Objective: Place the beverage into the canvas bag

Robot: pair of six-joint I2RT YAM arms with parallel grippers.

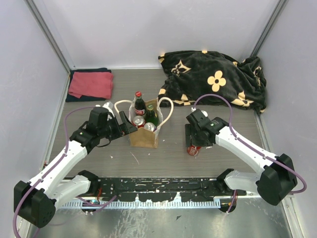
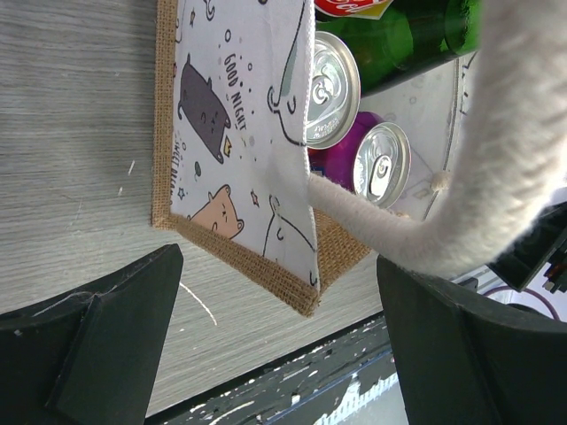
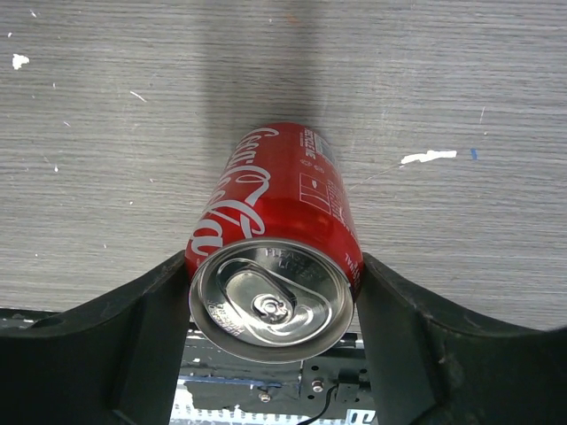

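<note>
The beverage, a red cola can, stands on the table to the right of the canvas bag and apart from it; not yet bagged.

OPERATOR: Do I have hold of it?

INSPECTOR: You do, by the look of it; your right gripper is clenched on the can, one finger pressed to each side near the rim; whether the can is clear of the table I cannot tell.

OPERATOR: And the bag?

INSPECTOR: Upright, mouth open; a cola bottle, a green bottle and two silver-topped cans sit inside; your left gripper is released at the bag's left side, jaws wide; a cream handle runs between them and appears to rest on one finger.

OPERATOR: What is left?

INSPECTOR: In my judgement, the whole carry; lift, cross to the mouth, lower the can among the others, let go; mind the handles on the way in.
</note>
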